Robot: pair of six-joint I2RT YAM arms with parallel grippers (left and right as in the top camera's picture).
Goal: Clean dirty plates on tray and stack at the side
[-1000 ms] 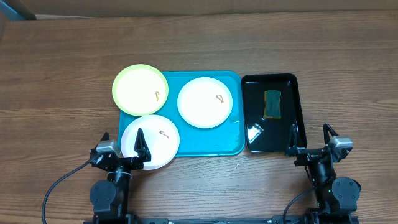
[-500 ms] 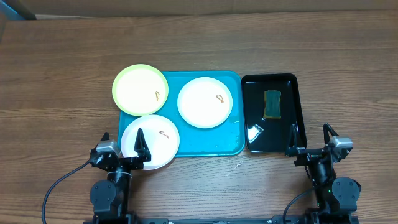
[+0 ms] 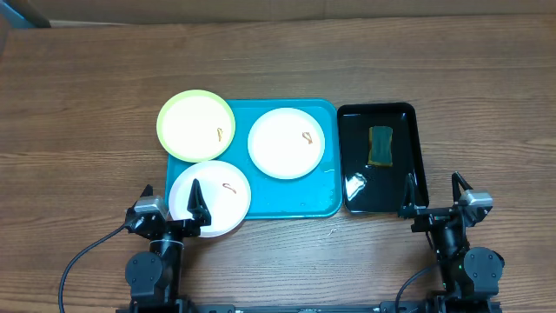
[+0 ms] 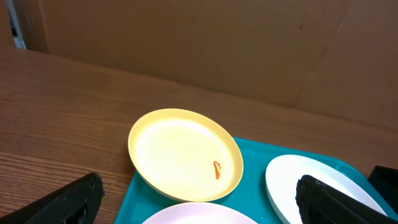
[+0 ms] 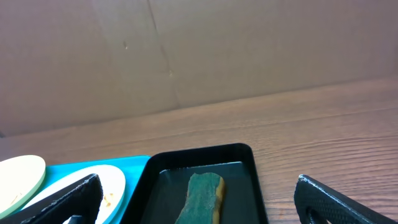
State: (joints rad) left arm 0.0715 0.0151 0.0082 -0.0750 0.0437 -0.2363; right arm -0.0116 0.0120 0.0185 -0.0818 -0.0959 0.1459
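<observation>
From above, a large turquoise rectangular plastic tray [image 3: 295,196] lay at the middle of the brown wooden surface [image 3: 87,78]. A pale yellow-green round shallow plate [image 3: 195,124] overhung its upper-left corner. A white round shallow plate [image 3: 286,143] sat wholly inside the tray at its upper right, and a second white round plate [image 3: 217,196] overhung the lower-left corner. Just right of the turquoise tray sat a smaller glossy black rectangular tray [image 3: 387,187] with a green rectangular sponge [image 3: 380,144] in it. At the lower left of the frame the left hand [image 3: 170,196] was released, jaws spread wide, one finger overlapping the second white plate in the picture. At the lower right the right hand [image 3: 432,193] was likewise released, beside the black tray's lower-right corner. The left wrist view showed black fingers [image 4: 62,202] in both bottom corners with nothing between them. The yellow-green plate lay at centre with a small orange-brown smear [image 4: 216,169], and a brown cardboard wall [image 4: 205,43] stood behind. The right wrist view showed spread fingers [image 5: 342,199] at the bottom corners, the sponge low at centre and the plates at lower left.
</observation>
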